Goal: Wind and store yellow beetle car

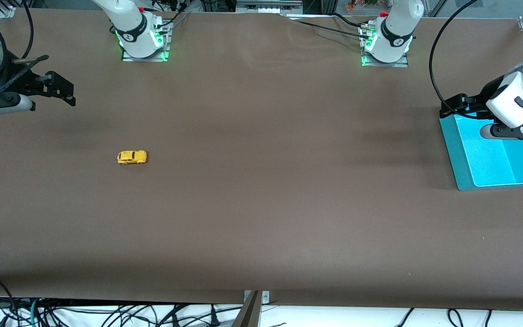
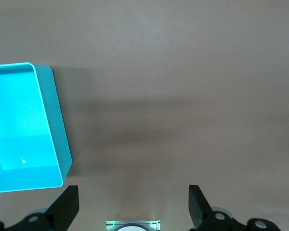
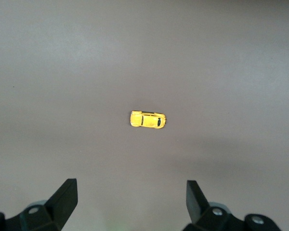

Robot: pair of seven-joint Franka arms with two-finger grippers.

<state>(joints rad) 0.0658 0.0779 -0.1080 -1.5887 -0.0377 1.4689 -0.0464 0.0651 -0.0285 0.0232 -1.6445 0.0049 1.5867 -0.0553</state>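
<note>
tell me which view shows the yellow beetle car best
The right wrist view: the yellow beetle car sits mid-frame from straight above, roof and dark windows clear, with bare table all around. The front view shows the car small, toward the right arm's end of the table. The left wrist view does not show it.

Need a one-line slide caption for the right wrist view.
Open right gripper above the brown table, yellow beetle car on its wheels ahead, untouched.
</note>
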